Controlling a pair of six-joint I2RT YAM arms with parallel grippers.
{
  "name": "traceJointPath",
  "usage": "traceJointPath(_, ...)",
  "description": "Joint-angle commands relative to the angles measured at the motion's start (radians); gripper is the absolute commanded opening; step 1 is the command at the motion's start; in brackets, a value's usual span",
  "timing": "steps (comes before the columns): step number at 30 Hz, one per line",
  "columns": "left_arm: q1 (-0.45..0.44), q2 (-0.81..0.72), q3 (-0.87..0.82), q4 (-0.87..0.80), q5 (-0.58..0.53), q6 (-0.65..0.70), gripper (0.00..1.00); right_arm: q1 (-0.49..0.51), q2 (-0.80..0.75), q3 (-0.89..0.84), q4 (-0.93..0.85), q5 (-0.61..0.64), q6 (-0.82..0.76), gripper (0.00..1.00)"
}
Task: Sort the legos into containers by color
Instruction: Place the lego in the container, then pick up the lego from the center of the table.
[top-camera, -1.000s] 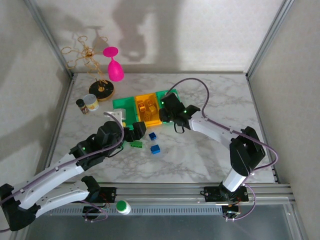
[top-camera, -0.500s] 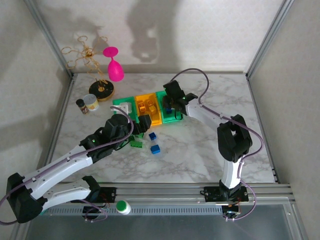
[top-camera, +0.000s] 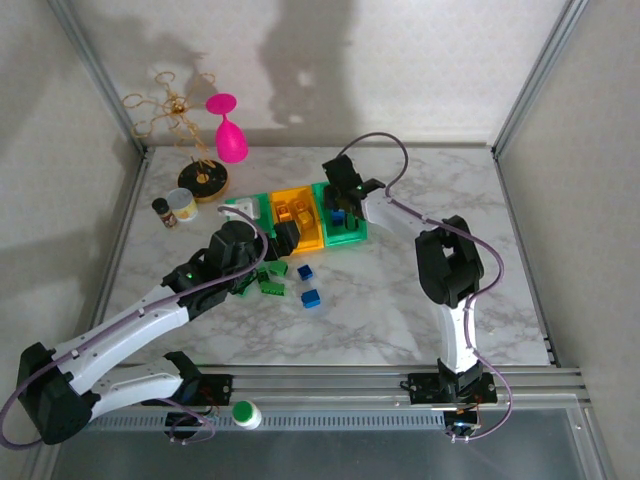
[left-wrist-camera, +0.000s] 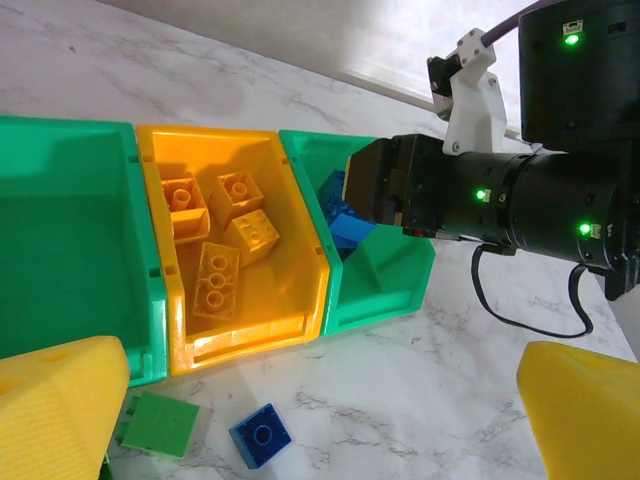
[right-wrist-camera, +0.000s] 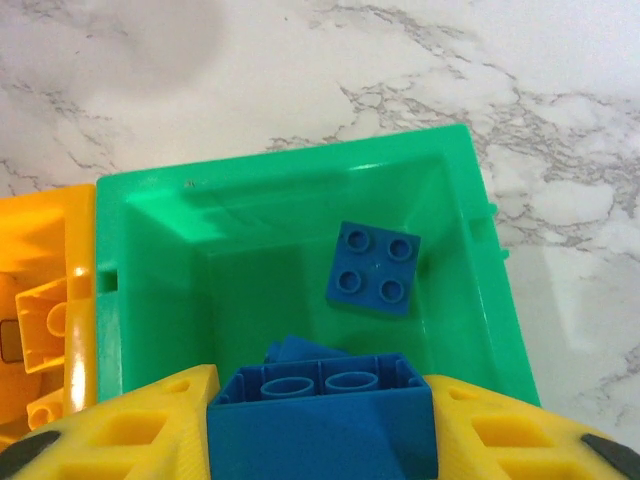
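Note:
Three containers stand in a row: a green bin on the left, a yellow-orange bin with several yellow legos, and a green bin on the right. My right gripper is opening to let go of a blue lego just above the right green bin, where two blue legos lie. My left gripper hangs open in front of the bins, above a blue lego and a green one. A second blue lego lies nearer on the table.
At the back left are a pink goblet, a gold wire stand, a small lidded jar and a dark little bottle. Green legos lie under my left arm. A frame post rises at each back corner.
My right gripper has swung back with the blue lego, from the bins' front to over the right green bin. My left gripper has moved forward towards the bins, staying open.

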Motion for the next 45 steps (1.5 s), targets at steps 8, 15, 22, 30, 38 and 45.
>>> traceJointPath(8, 0.018, -0.019, -0.001, 0.022, -0.001, 0.008, 1.0, -0.012, 0.089, 0.093, -0.014, 0.003, -0.031, 0.56)
traceJointPath(15, 0.021, -0.039, -0.003, 0.016, -0.001, -0.003, 1.0, -0.012, 0.07, 0.128, -0.03, 0.009, -0.048, 0.61)
traceJointPath(22, 0.021, -0.055, 0.006, 0.02, 0.026, -0.011, 1.0, -0.012, -0.019, 0.109, -0.042, -0.016, -0.047, 0.63)
traceJointPath(30, 0.013, -0.106, -0.008, -0.02, 0.074, -0.018, 0.99, 0.028, -0.231, -0.121, -0.006, -0.039, -0.001, 0.66)
traceJointPath(38, -0.025, -0.196, -0.059, -0.116, 0.073, -0.055, 1.0, 0.18, -0.415, -0.387, 0.002, -0.008, 0.115, 0.68)
traceJointPath(45, -0.028, -0.287, -0.105, -0.197, 0.038, -0.074, 1.0, 0.329, -0.421, -0.507, 0.033, 0.023, 0.202, 0.69)
